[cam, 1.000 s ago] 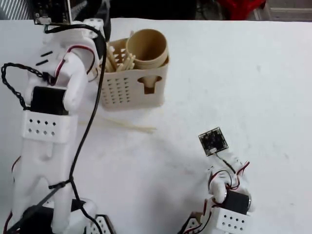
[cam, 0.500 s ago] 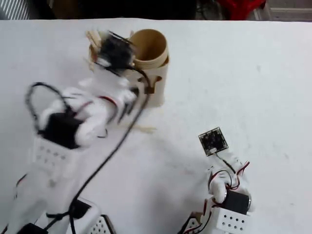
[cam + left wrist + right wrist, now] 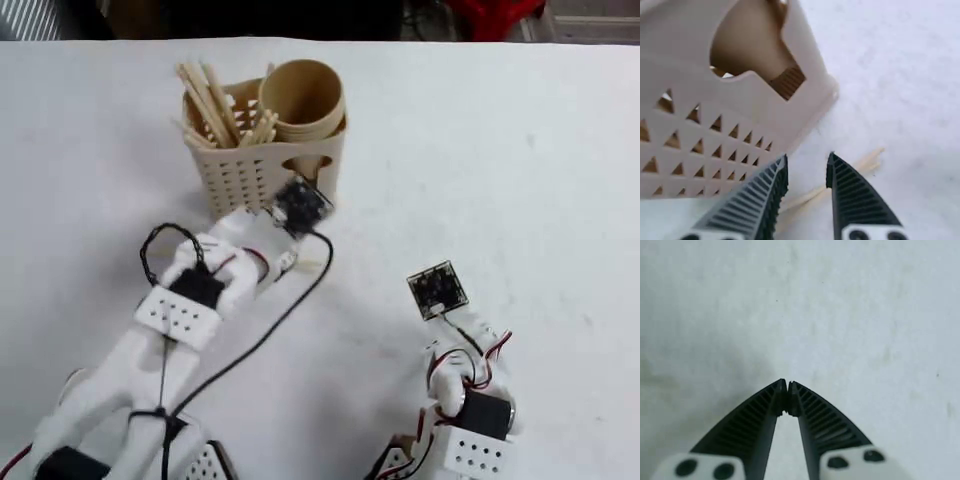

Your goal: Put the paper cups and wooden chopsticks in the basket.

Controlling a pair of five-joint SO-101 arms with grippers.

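Left arm (image 3: 180, 310) stretched low across the white table (image 3: 520, 150) from the near-left corner. Its forearm angles toward the perforated beige basket (image 3: 240, 180), w/ the wrist bent down just in front of the basket's front wall. Left gripper (image 3: 807, 160) points at the table beside the basket's front corner. Its black ribbed fingers (image 3: 852, 195) are parted w/ a narrow gap btwn the tips, holding nothing. A loose pair of wooden chopsticks (image 3: 867, 159) lies flat on the table close to the basket's base, running slantwise behind the gap btwn the tips. Whether either finger touches it can't be told.

Inside the basket, stacked paper cups (image 3: 302, 95) stand upright on the right side, one cup wall also visible thru the handle cut-out in the left wrist view. A bundle of chopsticks (image 3: 208, 98) stands tilted on the left side, ends fanning above the rim.

Right arm (image 3: 465, 400) is folded back at the near edge of the table, well apart from basket & left arm. Right gripper (image 3: 786, 385) aims down at bare table, fingers closed tip to tip w/ nothing btwn them.
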